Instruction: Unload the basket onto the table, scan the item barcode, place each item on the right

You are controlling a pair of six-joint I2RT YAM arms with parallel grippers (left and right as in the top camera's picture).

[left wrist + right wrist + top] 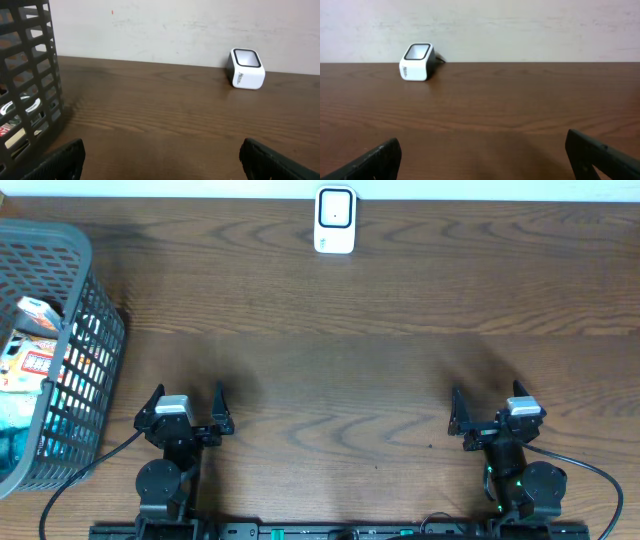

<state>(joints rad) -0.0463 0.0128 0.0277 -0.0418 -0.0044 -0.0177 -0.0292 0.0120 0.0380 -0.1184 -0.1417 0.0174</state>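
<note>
Both arms are at rest as we begin. The left gripper (188, 392) has its jaws spread wide with nothing between them, and the right gripper (487, 392) matches it, wide and empty. The arms are folded back low at the near edge of the table (330, 350), wrists level and fingers pointing toward the wall. We'd judge this pose keeps them off the working surface and gives each wrist camera a flat look across the wood.

Moving outward, the grey basket (95, 330) sits just beside the left arm. Inside it we can see packaged items (35, 345) piled together, and we can't say which one is meant for scanning. The basket is on the left arm's side, so we'd expect that arm to do the picking.

Straight ahead, at the far edge against the wall, the white scanner (334, 220) stands roughly midway between the arms with its window tilted upward. We reckon it is placed there so either gripper can present a barcode to it. Nothing has been lifted yet, so the job is at its very start.
</note>
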